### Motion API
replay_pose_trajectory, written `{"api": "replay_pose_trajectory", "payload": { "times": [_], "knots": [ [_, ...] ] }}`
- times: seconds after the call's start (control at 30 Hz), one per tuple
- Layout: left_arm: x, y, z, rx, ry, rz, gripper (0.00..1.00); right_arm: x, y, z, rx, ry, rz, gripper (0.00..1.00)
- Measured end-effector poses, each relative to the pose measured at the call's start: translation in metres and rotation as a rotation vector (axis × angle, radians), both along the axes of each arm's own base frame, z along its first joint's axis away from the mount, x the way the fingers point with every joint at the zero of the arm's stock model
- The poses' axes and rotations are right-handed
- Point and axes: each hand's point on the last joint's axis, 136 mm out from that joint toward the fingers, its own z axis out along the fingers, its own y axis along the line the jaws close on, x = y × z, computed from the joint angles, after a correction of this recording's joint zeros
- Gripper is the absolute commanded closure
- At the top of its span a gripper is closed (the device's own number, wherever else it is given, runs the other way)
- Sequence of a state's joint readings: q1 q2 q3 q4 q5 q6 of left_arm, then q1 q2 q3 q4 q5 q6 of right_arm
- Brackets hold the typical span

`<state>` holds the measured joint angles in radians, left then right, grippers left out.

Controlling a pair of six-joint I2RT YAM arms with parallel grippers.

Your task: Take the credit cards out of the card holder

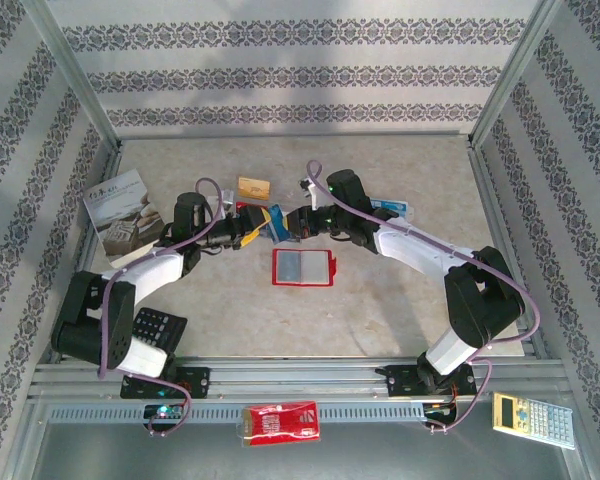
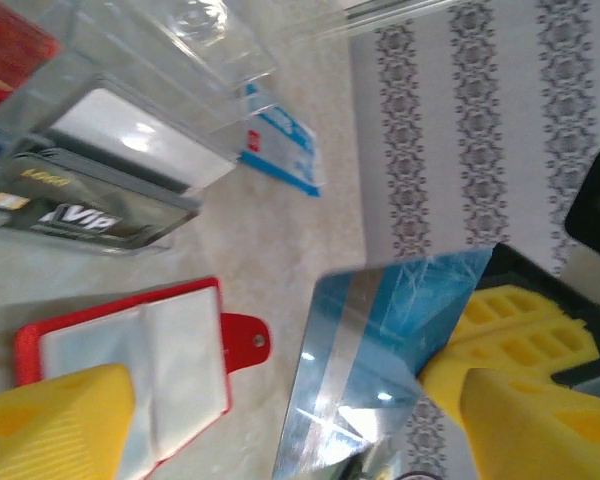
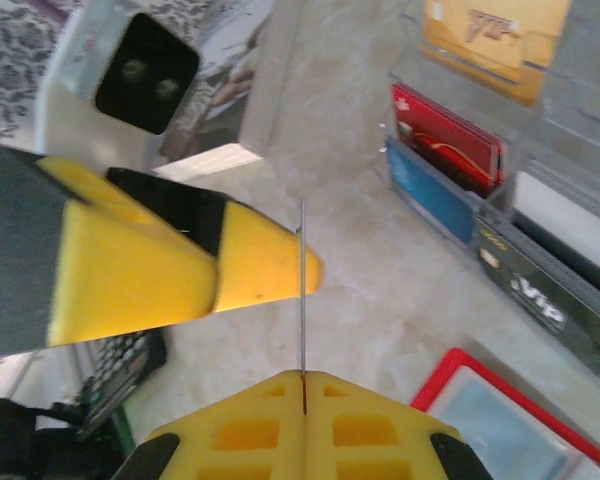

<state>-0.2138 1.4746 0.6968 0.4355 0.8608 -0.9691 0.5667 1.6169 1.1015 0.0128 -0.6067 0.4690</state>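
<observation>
Patterned wall panels close in the pale counter (image 1: 400, 300) on three sides.

- Card holder (image 1: 302, 267): lies open and flat at mid-counter, a little nearer the near edge than the back, clasp tab pointing to the right edge. Neither arm touches it. In the left wrist view its grey pockets look empty, though glare on the plastic makes that uncertain.
- Right end effector (image 3: 302, 378): pressed together on the blue card (image 2: 380, 350), which shows edge-on as a thin line in its own wrist view. The card is held in the air, between the holder and the back edge.
- Left end effector (image 2: 295, 400): spread wide, one finger on either side of that same card. One finger (image 3: 180, 270) is touching it or just beside it; which cannot be told. Judged not to be gripping.
- Orange card (image 1: 253, 187): stands in the clear rack (image 2: 220, 50) near the back edge, left of centre, beside other cards.

Progress, as a judgement: both credit cards are out of the holder, so the extraction looks done. What remains is setting down the blue card, probably at the rack, and confirming that no pocket hides another card.
</observation>
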Motion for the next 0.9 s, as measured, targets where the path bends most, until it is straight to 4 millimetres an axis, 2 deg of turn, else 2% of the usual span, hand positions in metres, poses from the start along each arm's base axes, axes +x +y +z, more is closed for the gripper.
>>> {"api": "replay_pose_trajectory", "payload": {
  "times": [0.17, 0.37, 0.47, 0.57, 0.7, 0.9],
  "knots": [
    [0.004, -0.007, 0.013, -0.085, -0.044, -0.029, 0.52, -0.004, 0.008, 0.013, 0.074, 0.073, 0.019, 1.0],
    [0.003, -0.01, 0.029, -0.131, -0.099, -0.051, 0.78, -0.004, 0.01, 0.019, 0.12, 0.145, 0.006, 1.0],
    [0.005, -0.009, 0.032, -0.14, -0.109, -0.048, 0.88, 0.001, 0.007, 0.017, 0.132, 0.176, -0.013, 0.99],
    [0.004, -0.009, 0.035, -0.145, -0.115, -0.053, 0.98, 0.003, 0.006, 0.011, 0.134, 0.219, -0.03, 0.84],
    [0.002, -0.01, 0.038, -0.151, -0.12, -0.061, 1.0, 0.002, 0.01, 0.01, 0.16, 0.261, -0.025, 0.67],
    [0.002, -0.008, 0.044, -0.151, -0.132, -0.052, 1.0, -0.003, 0.013, 0.009, 0.221, 0.299, -0.02, 0.65]
  ]
}}
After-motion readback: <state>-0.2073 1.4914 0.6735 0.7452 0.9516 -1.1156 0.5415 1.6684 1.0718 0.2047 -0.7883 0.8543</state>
